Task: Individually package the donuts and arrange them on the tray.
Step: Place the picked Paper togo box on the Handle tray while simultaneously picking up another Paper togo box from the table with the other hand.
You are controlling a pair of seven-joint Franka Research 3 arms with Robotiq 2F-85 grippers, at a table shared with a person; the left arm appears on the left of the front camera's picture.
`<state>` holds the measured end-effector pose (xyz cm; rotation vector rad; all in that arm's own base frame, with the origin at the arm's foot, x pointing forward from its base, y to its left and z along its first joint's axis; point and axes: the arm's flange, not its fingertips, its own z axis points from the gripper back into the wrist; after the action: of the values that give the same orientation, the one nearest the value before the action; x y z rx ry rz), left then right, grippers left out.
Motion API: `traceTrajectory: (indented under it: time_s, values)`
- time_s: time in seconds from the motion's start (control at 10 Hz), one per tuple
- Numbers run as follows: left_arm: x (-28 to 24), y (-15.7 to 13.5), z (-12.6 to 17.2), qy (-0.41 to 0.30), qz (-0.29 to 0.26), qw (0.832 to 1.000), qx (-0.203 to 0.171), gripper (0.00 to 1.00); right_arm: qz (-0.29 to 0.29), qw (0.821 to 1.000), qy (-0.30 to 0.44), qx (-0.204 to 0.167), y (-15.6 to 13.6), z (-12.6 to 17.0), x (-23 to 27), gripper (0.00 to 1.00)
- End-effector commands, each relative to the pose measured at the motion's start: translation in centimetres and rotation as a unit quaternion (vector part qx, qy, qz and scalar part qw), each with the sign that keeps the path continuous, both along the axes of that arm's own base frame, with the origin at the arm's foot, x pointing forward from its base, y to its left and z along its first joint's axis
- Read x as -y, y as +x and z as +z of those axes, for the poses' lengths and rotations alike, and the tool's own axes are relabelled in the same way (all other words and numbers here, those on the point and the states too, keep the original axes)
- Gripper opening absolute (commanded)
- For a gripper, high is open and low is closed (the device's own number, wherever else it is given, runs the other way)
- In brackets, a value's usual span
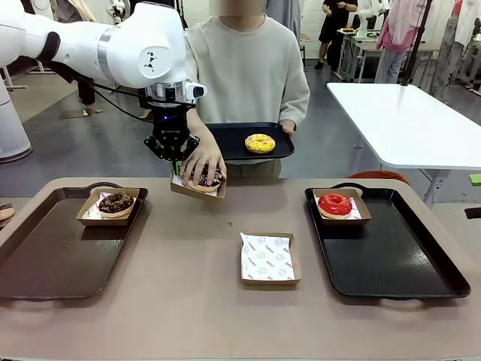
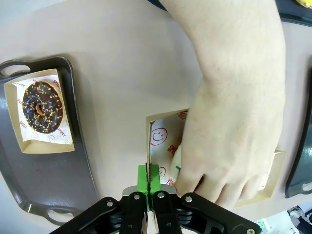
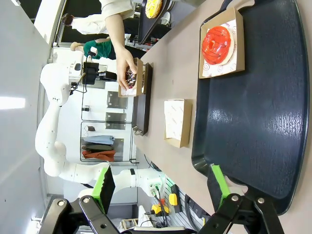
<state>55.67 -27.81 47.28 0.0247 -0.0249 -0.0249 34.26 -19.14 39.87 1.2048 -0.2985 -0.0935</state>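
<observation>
Front view: left pincer (image 1: 172, 153) is clamped on the rim of a shallow cardboard box (image 1: 188, 192) at the table's (image 1: 188, 301) far edge. A person's hand (image 1: 201, 162) covers the dark sprinkled donut (image 1: 207, 180) inside. Chocolate donut (image 1: 116, 202), boxed, sits on a matte brown tray (image 1: 45, 263). Glossy red donut (image 1: 335, 204), boxed, sits on a black tray (image 1: 391, 263). Yellow donut (image 1: 260, 143) lies on a tray the person holds. An empty, paper-lined box (image 1: 268, 259) is mid-table.

Left wrist view: green pads (image 2: 142, 179) pinch the thin card wall.

Right wrist view: right pincer (image 3: 161, 187) is wide open and holds nothing; the pebbled black tray is ahead of it.
</observation>
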Motion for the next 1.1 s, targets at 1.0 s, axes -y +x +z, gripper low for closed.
traceTrajectory:
  time_s: [1.0]
  values:
    - [0.0,0.5,1.0,-0.015,-0.024,1.0,-0.009,0.01,0.024,0.999,-0.021,-0.004,0.7,0.9,-1.0,1.0]
